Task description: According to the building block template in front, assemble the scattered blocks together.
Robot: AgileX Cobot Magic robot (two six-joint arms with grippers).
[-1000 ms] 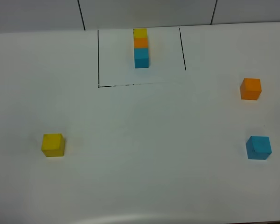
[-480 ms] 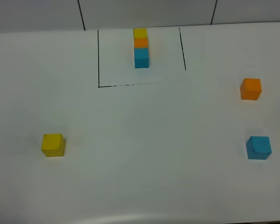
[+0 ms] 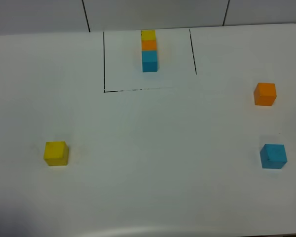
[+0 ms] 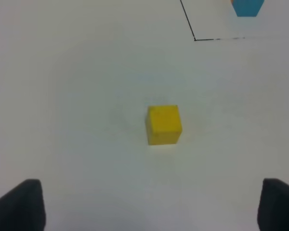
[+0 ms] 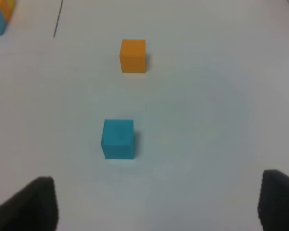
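Template row (image 3: 149,50) sits inside black outline (image 3: 104,61); left end effector (image 4: 149,204) and right end effector (image 5: 154,202) gape wide, empty.

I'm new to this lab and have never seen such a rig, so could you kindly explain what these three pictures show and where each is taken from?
This is a robot with two arms working at a white table. The wide picture comes from a camera mounted high, off the arms; neither arm shows in it. The other two come from a camera on each wrist. The two dark shapes in each are the fingers of the left gripper and the right gripper, both open and holding nothing.

At the far side of the table, inside a black drawn outline, sits the building block template: a joined row of yellow, orange and teal-blue cubes. Three loose cubes lie apart: the yellow cube on the left, and the orange cube and teal-blue cube on the right.
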